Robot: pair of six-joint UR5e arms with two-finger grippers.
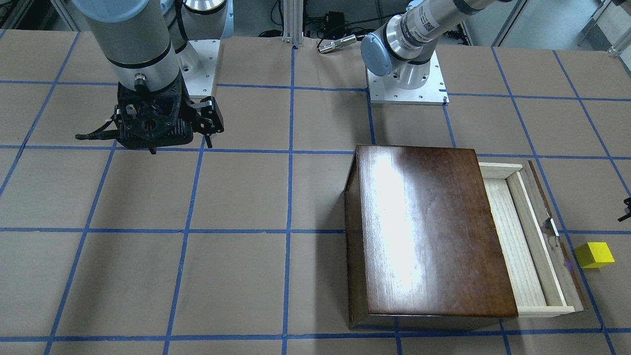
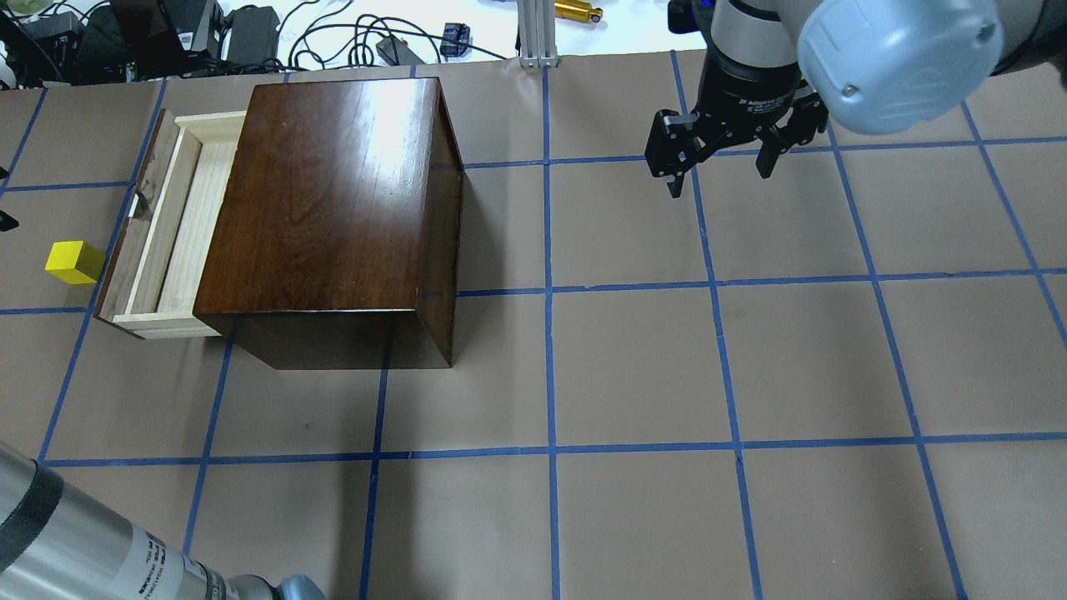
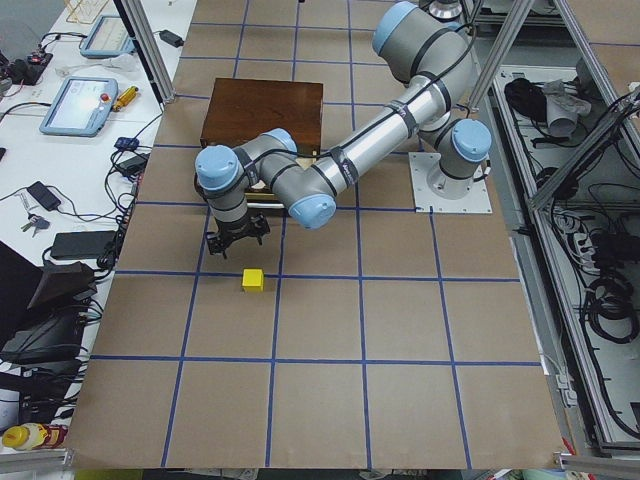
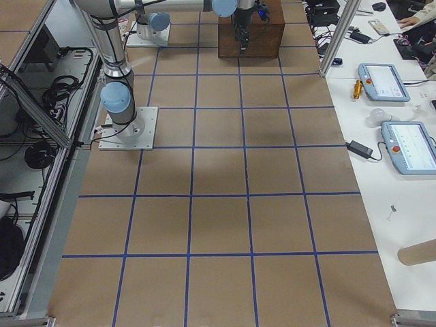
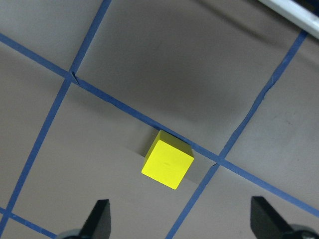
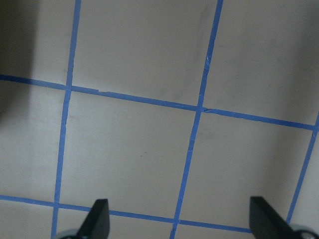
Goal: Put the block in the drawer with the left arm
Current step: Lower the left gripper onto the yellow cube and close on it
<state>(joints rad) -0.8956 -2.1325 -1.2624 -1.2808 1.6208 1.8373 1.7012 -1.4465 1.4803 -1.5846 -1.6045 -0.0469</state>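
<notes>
The small yellow block [image 1: 594, 255] lies on the brown table just outside the drawer's dark front panel; it also shows in the overhead view [image 2: 75, 262] and the exterior left view [image 3: 253, 280]. The pale wood drawer [image 1: 522, 241] [image 2: 167, 233] is pulled out of the dark-brown box [image 1: 429, 231] [image 2: 333, 200] and holds nothing. My left gripper [image 5: 182, 219] is open, hovering above the table with the block [image 5: 167, 159] just ahead of its fingertips [image 5: 99, 216]; it hangs beside the block in the exterior left view [image 3: 237, 238]. My right gripper [image 2: 721, 167] [image 1: 155, 133] is open and empty, far from the box.
Blue tape lines grid the brown table. Both arm bases [image 1: 406, 84] stand at the robot's edge. Cables and gear [image 2: 250, 33] lie beyond the far edge. Tablets [image 4: 388, 82] sit on a side bench.
</notes>
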